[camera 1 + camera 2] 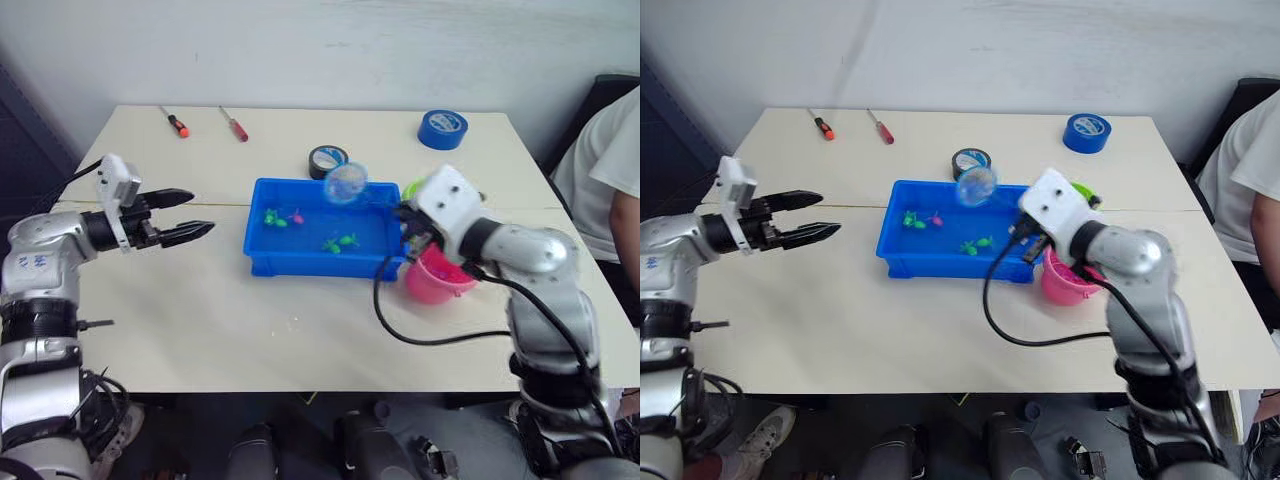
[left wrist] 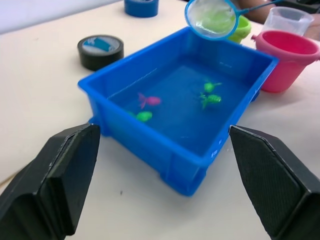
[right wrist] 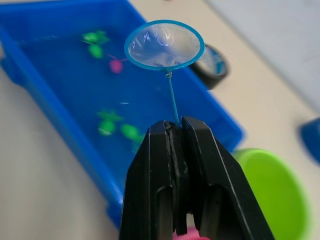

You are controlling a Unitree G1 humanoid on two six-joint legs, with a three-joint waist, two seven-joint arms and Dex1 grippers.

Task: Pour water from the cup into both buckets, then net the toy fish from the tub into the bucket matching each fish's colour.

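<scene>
The blue tub (image 1: 300, 268) sits mid-table holding water and small toy fish: a few green (image 1: 272, 218) (image 1: 340, 242) and a pink one (image 1: 297, 216). My right gripper (image 3: 177, 125) is shut on the thin stick of the net (image 1: 346, 184), whose blue hoop hangs above the tub's far right corner and looks empty. The pink bucket (image 1: 437, 280) stands just right of the tub, partly under my right wrist. The green bucket (image 2: 242, 27) and the clear cup (image 2: 287, 20) stand behind it. My left gripper (image 1: 190, 215) is open, left of the tub and apart from it.
Two screwdrivers (image 1: 177, 123) (image 1: 235, 125) lie at the far left of the table. A black tape roll (image 1: 326, 160) sits behind the tub and a blue tape roll (image 1: 442, 128) at the far right. A person (image 1: 610, 180) sits by the right edge. A black cable (image 1: 420, 335) loops over the table.
</scene>
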